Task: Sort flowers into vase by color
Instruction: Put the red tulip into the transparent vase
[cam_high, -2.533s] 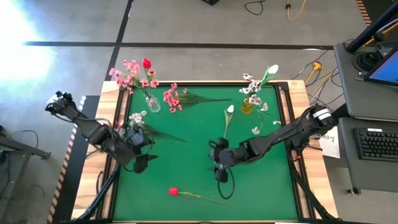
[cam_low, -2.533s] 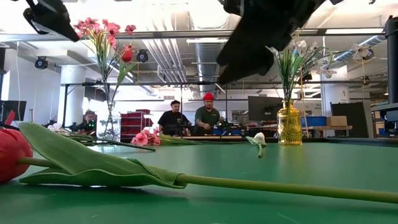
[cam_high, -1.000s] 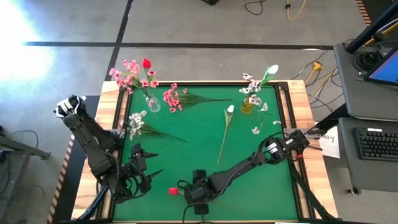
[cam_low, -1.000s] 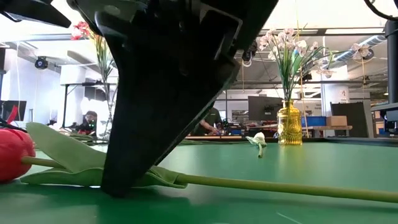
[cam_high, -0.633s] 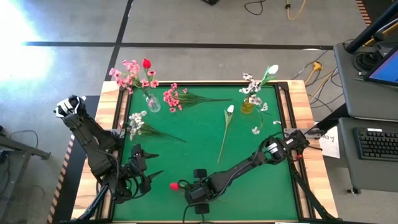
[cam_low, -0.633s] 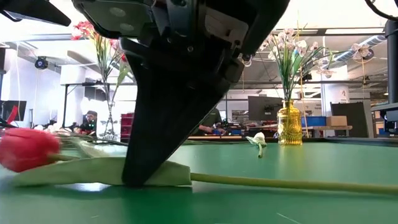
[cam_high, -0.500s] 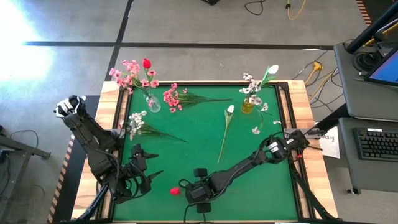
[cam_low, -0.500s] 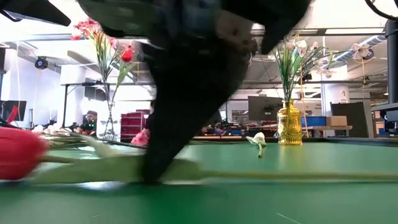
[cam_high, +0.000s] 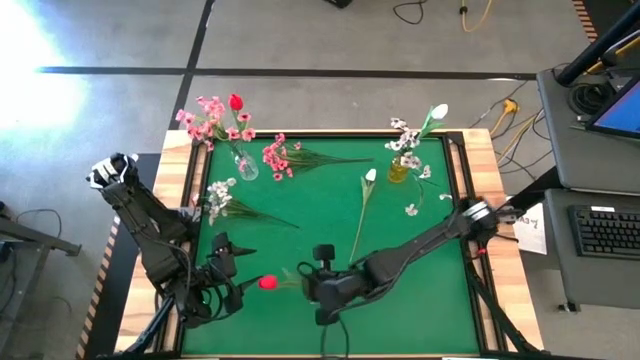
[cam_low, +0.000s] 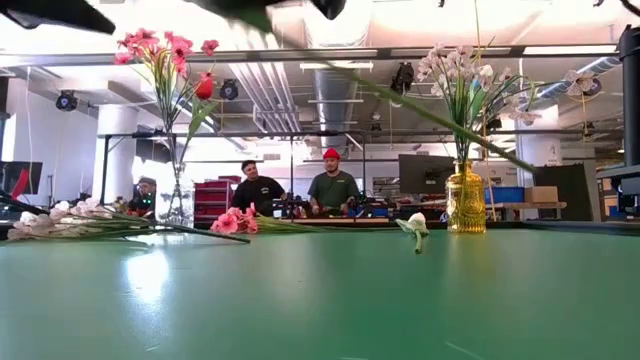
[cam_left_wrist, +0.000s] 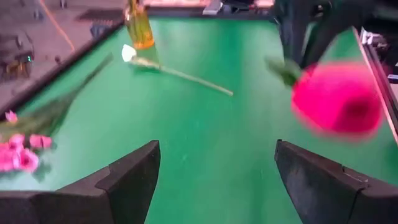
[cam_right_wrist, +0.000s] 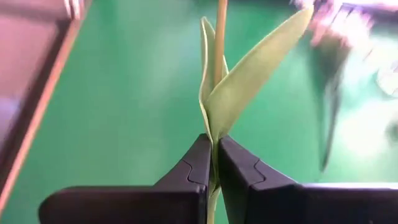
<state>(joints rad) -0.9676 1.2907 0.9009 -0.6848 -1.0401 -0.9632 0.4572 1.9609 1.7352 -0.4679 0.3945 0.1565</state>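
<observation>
The right hand (cam_right_wrist: 214, 163), its pinch point hidden under the arm in the high view, is pressed together on the stem of the red flower (cam_high: 267, 283), held above the green surface (cam_high: 400, 310) beside the spread, empty left hand (cam_high: 228, 275).

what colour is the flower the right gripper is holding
Red flower, held by its green stem in the right gripper; clearest in the high view.

Bright overhead light; floor glare top-left; red bud (cam_left_wrist: 336, 98) motion-blurred.
</observation>
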